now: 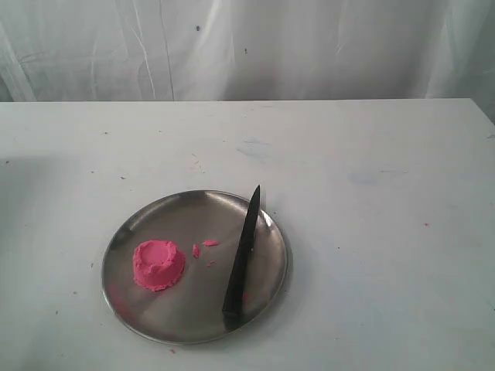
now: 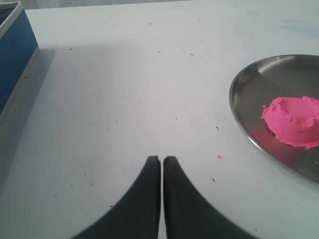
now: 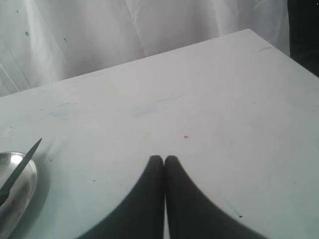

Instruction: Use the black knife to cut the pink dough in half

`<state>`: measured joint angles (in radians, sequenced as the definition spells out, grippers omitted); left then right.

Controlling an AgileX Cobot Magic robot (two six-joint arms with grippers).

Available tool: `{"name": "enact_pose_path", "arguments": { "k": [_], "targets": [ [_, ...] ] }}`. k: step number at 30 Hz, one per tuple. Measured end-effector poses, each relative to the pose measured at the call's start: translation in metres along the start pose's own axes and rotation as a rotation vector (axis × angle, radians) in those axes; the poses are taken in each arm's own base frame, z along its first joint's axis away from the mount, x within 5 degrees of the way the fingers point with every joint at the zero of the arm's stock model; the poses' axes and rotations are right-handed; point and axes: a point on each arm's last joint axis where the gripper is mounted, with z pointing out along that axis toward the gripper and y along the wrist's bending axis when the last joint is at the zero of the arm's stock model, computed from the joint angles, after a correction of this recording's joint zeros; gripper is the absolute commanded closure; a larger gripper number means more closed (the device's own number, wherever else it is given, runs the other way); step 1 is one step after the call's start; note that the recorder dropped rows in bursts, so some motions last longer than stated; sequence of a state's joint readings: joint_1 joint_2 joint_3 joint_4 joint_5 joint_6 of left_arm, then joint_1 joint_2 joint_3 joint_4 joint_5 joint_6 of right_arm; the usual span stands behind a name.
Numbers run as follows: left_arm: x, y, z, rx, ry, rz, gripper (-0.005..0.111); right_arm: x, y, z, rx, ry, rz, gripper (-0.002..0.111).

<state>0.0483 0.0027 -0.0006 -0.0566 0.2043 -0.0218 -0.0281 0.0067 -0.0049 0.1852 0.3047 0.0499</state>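
A single lump of pink dough (image 1: 158, 264) with a dented top sits on the left part of a round steel plate (image 1: 178, 209). The black knife (image 1: 242, 253) lies across the plate's right side, tip pointing away over the far rim. Neither arm shows in the exterior view. My left gripper (image 2: 161, 159) is shut and empty above bare table, well apart from the pink dough (image 2: 294, 119) and the plate (image 2: 249, 79). My right gripper (image 3: 164, 159) is shut and empty too, with the knife (image 3: 20, 169) tip and plate (image 3: 20, 199) edge far off to one side.
Small pink crumbs (image 1: 203, 247) lie on the plate between dough and knife. A blue box (image 2: 12, 55) stands at the table's edge in the left wrist view. White cloth (image 1: 247, 46) hangs behind the white table (image 1: 371, 193).
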Motion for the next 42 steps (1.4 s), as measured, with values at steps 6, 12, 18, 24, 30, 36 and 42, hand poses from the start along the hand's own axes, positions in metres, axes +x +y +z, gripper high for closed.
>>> {"name": "enact_pose_path", "arguments": {
  "k": [6, 12, 18, 24, 30, 36, 42],
  "targets": [
    [0.0, 0.0, 0.0, 0.0, 0.0, 0.0, 0.098, 0.0, 0.0, 0.0, 0.0, 0.0, 0.0, 0.108],
    [0.0, 0.0, 0.0, 0.0, 0.0, 0.0, 0.098, 0.0, 0.0, 0.0, 0.0, 0.0, 0.0, 0.108],
    [0.0, 0.0, 0.0, 0.0, 0.0, 0.0, 0.098, 0.0, 0.0, 0.0, 0.0, 0.0, 0.0, 0.108],
    [0.0, 0.0, 0.0, 0.0, 0.0, 0.0, 0.098, 0.0, 0.0, 0.0, 0.0, 0.0, 0.0, 0.108],
    [0.0, 0.0, 0.0, 0.0, 0.0, 0.0, 0.098, 0.0, 0.0, 0.0, 0.0, 0.0, 0.0, 0.108],
    [0.0, 0.0, 0.0, 0.0, 0.0, 0.0, 0.098, -0.001, 0.0001, 0.0, -0.001, -0.011, 0.0, 0.108],
    [0.0, 0.0, 0.0, 0.0, 0.0, 0.0, 0.098, -0.0083, 0.0053, -0.0005, -0.075, -0.079, 0.372, 0.108]
  ]
}}
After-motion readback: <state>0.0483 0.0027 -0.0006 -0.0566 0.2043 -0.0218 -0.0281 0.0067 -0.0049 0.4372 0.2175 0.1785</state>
